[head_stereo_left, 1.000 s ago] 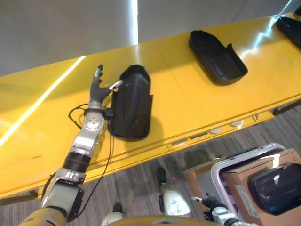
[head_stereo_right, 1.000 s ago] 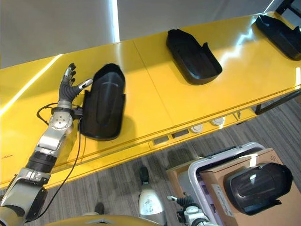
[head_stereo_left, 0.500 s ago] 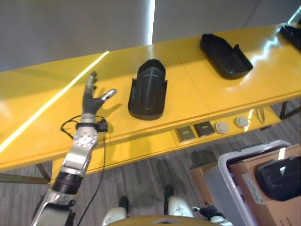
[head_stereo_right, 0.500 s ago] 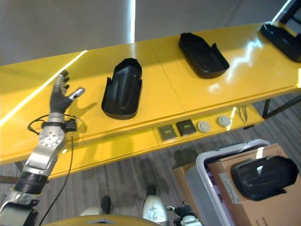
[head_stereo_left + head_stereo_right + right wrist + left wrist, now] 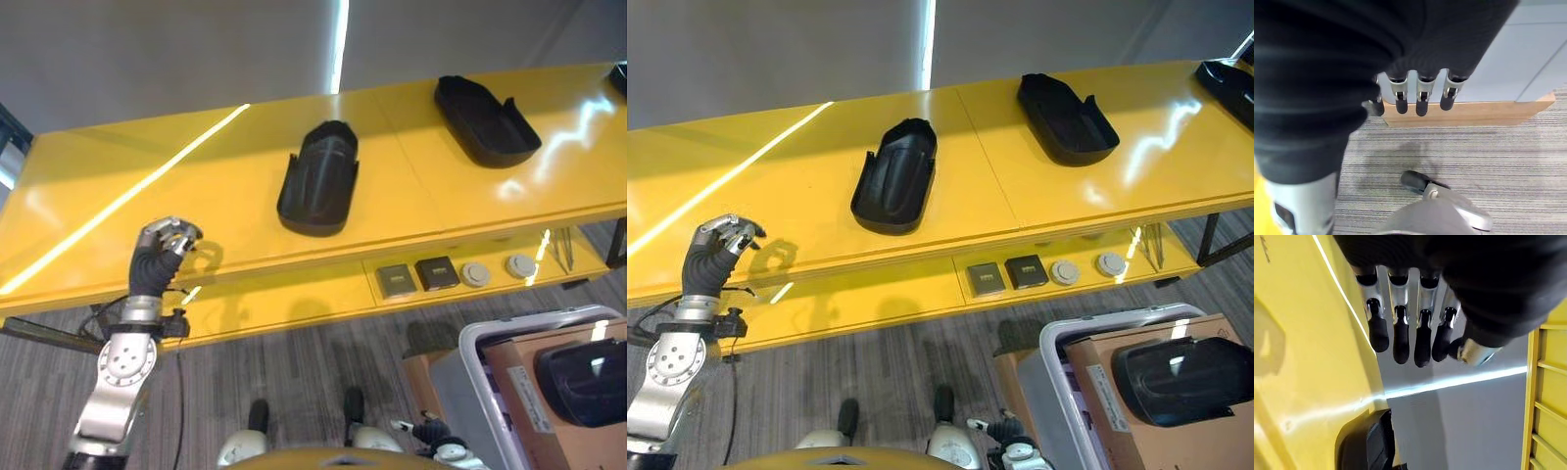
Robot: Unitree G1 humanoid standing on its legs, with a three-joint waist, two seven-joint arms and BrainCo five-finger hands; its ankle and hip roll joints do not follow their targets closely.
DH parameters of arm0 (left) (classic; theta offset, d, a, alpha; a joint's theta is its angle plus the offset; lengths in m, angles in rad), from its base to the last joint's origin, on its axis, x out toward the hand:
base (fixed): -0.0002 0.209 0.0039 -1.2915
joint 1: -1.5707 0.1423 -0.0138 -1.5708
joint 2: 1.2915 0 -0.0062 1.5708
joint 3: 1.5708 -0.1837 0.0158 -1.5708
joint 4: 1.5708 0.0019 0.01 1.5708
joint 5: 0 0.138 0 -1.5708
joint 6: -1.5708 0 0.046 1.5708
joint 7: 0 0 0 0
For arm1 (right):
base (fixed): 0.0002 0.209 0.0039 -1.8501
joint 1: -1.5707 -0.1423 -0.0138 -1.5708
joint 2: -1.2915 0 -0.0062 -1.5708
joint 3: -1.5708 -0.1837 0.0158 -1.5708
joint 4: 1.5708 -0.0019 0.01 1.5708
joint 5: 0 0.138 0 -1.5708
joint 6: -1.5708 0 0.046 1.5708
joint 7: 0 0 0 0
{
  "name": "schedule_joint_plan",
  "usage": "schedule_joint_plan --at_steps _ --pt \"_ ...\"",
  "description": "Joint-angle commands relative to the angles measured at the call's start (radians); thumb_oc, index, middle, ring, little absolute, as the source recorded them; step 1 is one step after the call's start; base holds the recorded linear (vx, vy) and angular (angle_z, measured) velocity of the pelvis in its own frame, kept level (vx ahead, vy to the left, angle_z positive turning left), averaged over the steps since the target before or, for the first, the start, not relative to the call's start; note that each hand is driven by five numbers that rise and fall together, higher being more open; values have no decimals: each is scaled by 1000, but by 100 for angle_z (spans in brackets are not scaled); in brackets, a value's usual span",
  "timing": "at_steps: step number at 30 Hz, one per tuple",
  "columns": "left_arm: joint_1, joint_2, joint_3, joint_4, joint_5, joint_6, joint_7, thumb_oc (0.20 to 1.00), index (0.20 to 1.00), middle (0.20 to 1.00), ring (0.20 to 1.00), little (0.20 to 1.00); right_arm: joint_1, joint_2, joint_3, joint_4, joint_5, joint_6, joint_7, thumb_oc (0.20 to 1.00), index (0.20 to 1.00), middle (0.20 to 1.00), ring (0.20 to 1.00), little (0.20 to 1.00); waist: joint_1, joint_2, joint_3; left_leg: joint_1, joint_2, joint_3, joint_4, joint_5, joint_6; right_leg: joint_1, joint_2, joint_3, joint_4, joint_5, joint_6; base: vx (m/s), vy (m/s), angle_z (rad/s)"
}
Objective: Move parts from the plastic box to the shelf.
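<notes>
Two black moulded parts lie on the yellow shelf [image 5: 196, 186]: one near the middle [image 5: 318, 176], another further right [image 5: 487, 120]. A third part [image 5: 1227, 78] peeks in at the far right edge. My left hand [image 5: 157, 259] hovers by the shelf's front edge, well left of the middle part, fingers curled on nothing. The grey plastic box [image 5: 509, 338] stands on the floor at lower right, with a black part [image 5: 588, 382] lying in it. My right hand [image 5: 431, 431] hangs low beside the box, fingers [image 5: 1420, 98] open and holding nothing.
Square sockets [image 5: 397, 281] and round fittings [image 5: 475, 274] sit on the lower ledge under the shelf front. A cardboard box [image 5: 1097, 382] lies inside the plastic box. A grey wall closes off the space behind the shelf. Striped carpet covers the floor.
My left hand has pulled back from the middle part toward the shelf's front left and curled its fingers. The part stays on the shelf. The camera has shifted.
</notes>
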Motion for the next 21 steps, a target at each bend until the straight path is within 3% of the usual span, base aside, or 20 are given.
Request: schedule_joint_plan --at_steps 1,11,21 --pt "-23 51 -7 -77 -92 -58 -88 200 200 200 200 200 -46 28 49 39 10 -21 -4 1000 1000 1000 1000 1000 -12 -41 11 -14 -28 -9 29 -58 38 49 -43 4 47 -115 31 -7 -2 4" --pt "-169 29 -157 -4 -178 -27 -120 200 200 200 200 200 -63 35 109 1 10 -23 -7 1000 1000 1000 1000 1000 -47 -48 70 -55 -19 23 -4 -24 29 -25 -29 35 24 -77 33 -34 -2 -6" --pt "-443 -41 -265 148 -85 -51 -54 200 200 200 200 200 -78 19 116 0 31 -21 -28 1000 1000 1000 1000 1000 -82 -48 103 -124 -19 51 -30 10 22 -109 -29 63 4 -42 39 -29 -1 -14"
